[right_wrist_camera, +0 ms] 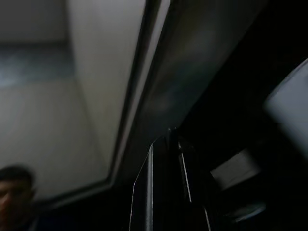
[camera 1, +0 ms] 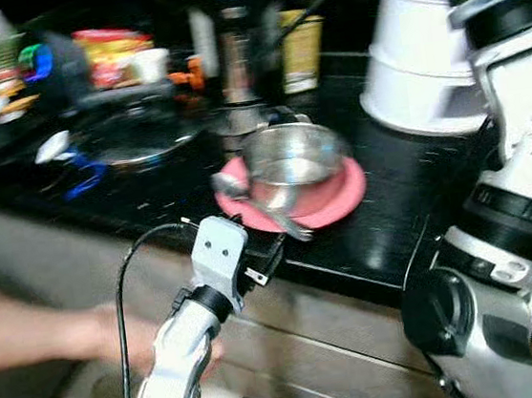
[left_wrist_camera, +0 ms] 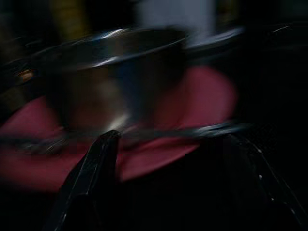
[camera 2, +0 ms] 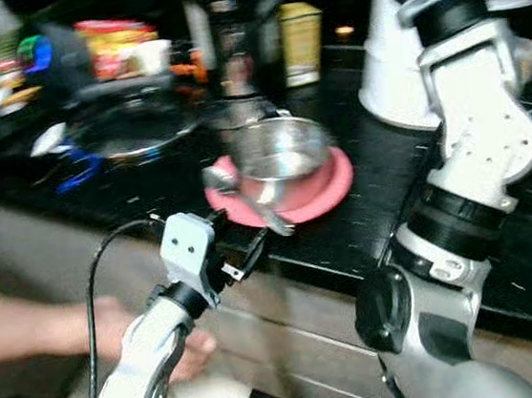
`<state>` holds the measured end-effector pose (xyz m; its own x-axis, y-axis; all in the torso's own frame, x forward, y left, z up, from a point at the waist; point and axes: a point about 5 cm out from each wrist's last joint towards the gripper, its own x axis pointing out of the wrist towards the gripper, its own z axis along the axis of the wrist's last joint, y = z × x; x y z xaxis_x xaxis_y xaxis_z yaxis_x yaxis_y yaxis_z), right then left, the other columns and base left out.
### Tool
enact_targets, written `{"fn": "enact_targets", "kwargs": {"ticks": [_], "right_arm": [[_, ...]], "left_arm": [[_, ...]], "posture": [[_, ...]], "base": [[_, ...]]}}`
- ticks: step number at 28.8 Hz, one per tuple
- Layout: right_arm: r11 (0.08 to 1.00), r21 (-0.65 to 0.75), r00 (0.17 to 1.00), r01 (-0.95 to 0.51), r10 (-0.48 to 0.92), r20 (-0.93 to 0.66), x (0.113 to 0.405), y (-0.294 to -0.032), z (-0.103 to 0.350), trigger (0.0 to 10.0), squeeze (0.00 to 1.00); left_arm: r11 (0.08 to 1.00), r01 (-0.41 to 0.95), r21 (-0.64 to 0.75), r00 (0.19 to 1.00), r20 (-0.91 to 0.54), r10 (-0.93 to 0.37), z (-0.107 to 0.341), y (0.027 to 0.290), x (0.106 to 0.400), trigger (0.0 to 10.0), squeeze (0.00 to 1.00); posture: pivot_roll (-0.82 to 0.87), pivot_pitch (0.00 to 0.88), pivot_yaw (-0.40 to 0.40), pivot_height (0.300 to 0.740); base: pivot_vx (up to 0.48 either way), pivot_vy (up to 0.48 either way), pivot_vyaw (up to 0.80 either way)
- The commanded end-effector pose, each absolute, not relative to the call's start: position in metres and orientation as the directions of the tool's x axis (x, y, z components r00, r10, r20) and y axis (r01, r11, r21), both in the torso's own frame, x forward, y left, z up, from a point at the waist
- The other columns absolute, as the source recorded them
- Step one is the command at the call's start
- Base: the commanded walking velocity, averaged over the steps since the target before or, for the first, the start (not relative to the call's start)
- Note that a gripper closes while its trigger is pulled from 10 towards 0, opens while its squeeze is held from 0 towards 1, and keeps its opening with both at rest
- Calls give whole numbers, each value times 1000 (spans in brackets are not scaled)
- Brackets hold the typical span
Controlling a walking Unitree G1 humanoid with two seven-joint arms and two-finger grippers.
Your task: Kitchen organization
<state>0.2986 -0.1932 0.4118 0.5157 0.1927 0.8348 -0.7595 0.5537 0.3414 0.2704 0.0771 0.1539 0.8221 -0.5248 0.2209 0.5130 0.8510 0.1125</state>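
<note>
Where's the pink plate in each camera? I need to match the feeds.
Left eye view: pink plate at centre, on the black counter.
Right eye view: also at centre.
Left wrist view: a blurred red band across the middle.
Right wrist view: not in it.
Shared landmark: the steel bowl on the plate.

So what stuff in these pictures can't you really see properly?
- Right gripper: right wrist view is dark; fingers look pressed together, target unclear.
- Steel bowl on the pink plate: what's inside is blurred away.
- Spoon: its handle end smears in the blur.
- Person's hand: partly hidden behind the left arm.
- Left gripper: dark against the counter edge; left wrist view is dark and blurry.
</note>
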Motion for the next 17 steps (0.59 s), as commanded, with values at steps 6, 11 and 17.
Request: {"fn": "enact_targets", "kwargs": {"ticks": [6,11,17], "right_arm": [[522,373,515,-767,153,844,300,-201,416,10000,0],[518,381,521,-766,153,840,299,-204,416,10000,0],[517,384,525,-765,155,837,300,-205,414,10000,0]], "left_arm": [[813,574,99,784,219,-580,153,73,266,10000,0],[768,630,114,739,214,-638,155,67,262,10000,0],[761,638,119,733,212,-647,155,67,261,10000,0]], "posture": [[-51,0,-9,740],[-51,0,-9,740],[-54,0,-8,740]], "base": [[0,0,-775],[0,0,-775],[0,0,-775]]}}
